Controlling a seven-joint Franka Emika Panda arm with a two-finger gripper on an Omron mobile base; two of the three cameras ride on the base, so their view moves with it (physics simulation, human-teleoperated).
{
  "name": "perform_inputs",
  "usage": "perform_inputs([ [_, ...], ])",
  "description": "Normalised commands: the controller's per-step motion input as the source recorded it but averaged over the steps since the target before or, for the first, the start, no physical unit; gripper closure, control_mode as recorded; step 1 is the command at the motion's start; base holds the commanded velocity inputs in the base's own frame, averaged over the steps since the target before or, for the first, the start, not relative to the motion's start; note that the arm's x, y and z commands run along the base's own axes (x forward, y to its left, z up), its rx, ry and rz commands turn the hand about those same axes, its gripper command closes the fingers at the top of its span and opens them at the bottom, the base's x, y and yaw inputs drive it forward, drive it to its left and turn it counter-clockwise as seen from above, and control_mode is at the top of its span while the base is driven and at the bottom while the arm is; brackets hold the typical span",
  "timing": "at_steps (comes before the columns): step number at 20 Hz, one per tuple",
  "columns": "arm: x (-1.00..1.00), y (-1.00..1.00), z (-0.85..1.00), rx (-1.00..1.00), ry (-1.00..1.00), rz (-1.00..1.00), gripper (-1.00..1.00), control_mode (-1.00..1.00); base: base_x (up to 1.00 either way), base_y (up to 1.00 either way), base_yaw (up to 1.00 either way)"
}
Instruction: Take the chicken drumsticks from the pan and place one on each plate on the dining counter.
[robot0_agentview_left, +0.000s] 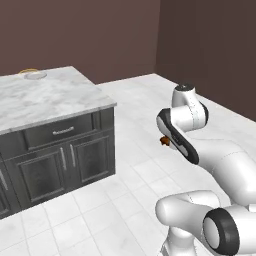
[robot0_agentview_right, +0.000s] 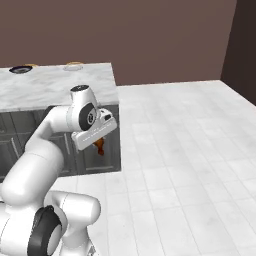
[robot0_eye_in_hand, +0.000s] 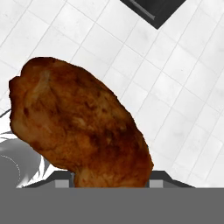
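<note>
Over white floor tiles (robot0_agentview_right: 190, 150), well away from the marble counter (robot0_agentview_left: 45, 97) at ten o'clock. Gripper (robot0_agentview_right: 98, 141) pinching a reddish-brown drumstick (robot0_eye_in_hand: 78, 127) — fingertips visible on either side of the meat. Far back on the counter, two small plates, pale (robot0_agentview_right: 74, 66) and dark (robot0_agentview_right: 20, 69) — tiny, hard to make out.

We're carrying a reddish-brown drumstick (robot0_agentview_right: 100, 145) in the end effector (robot0_agentview_right: 98, 141), hanging below the white wrist, in front of the dark cabinets (robot0_agentview_right: 107, 150). The marble table (robot0_agentview_right: 60, 85) sits above them. On its far edge: a dark plate (robot0_agentview_right: 20, 69) at left, a pale plate (robot0_agentview_right: 74, 67) further right, well apart. White tiled floor (robot0_agentview_right: 185, 150) to the right.
</note>
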Motion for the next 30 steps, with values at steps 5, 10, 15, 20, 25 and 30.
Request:
perform_inputs([
  [5, 0.00, 0.00, 0.00, 0.00, 0.00, 0.00, 1.00, 1.00, 0.64, -0.52, 0.26],
  [10, 0.00, 0.00, 0.00, 0.00, 0.00, 0.00, 1.00, 1.00, 0.63, -0.54, 0.24],
  [15, 0.00, 0.00, 0.00, 0.00, 0.00, 0.00, 1.00, 1.00, 0.64, -0.53, 0.24],
  [20, 0.00, 0.00, 0.00, 0.00, 0.00, 0.00, 1.00, 1.00, 0.70, -0.49, 0.28],
  [25, 0.00, 0.00, 0.00, 0.00, 0.00, 0.00, 1.00, 1.00, 0.80, -0.47, 0.26],
  [30, 0.00, 0.00, 0.00, 0.00, 0.00, 0.00, 1.00, 1.00, 0.87, -0.43, 0.29],
])
